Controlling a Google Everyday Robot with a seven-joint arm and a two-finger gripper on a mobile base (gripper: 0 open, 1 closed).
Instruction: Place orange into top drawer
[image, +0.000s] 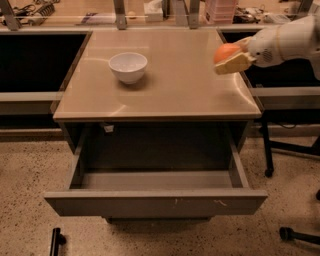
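Pinching the orange (223, 51) in the gripper (229, 57) over the table (165, 95) edge, held it across the middle and judged it light, firm, smooth, apt to roll.

white bowl (128, 66): upright on tan table (190, 95), left-centre | black bar (55, 240): floor, lower left
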